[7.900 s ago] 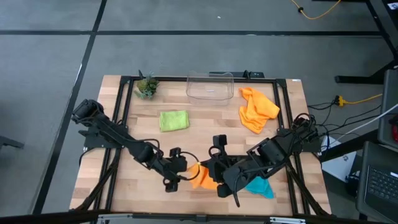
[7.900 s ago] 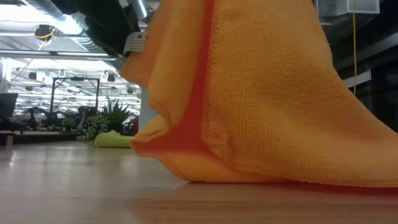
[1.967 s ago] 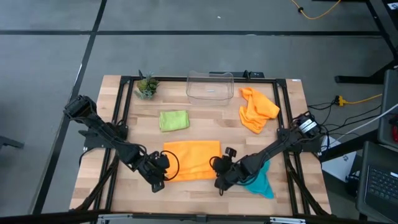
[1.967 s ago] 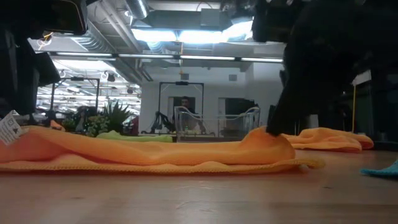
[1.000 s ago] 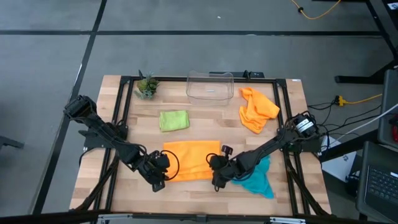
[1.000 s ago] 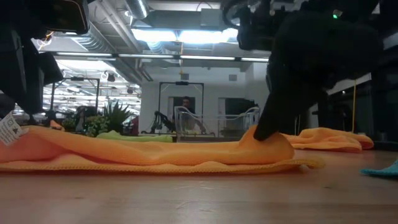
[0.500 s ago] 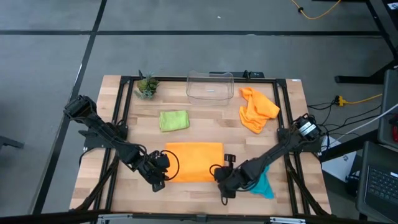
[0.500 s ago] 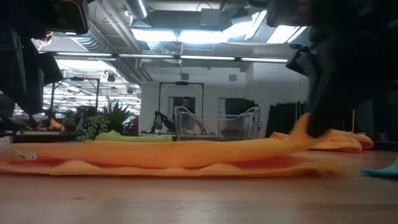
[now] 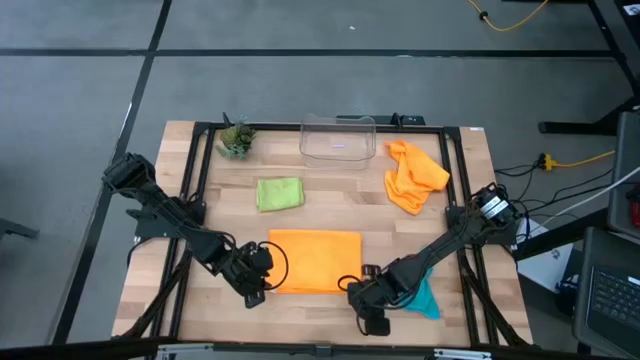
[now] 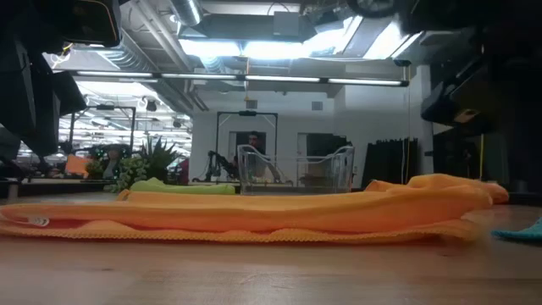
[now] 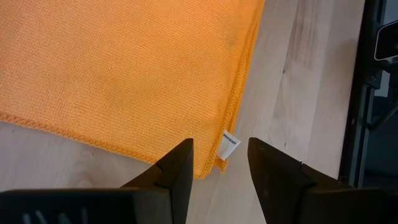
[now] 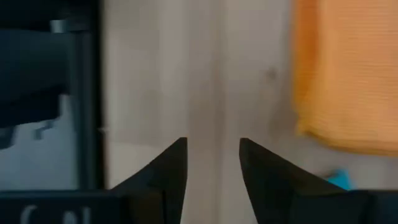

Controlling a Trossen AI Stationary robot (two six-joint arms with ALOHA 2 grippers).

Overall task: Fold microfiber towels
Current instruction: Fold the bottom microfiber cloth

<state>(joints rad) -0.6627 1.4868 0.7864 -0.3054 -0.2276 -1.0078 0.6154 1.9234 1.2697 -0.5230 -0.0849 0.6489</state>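
Right claw [image 9: 372, 318] and left claw [image 9: 254, 287]: parted, empty. Grip both near corners of orange towel [image 9: 313, 261]; fold evenly.

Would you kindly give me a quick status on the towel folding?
Left pincer open, at orange towel corner with the tag. Right pincer open, empty, off the towel's edge. Towel flat on the table. Nothing in the way.
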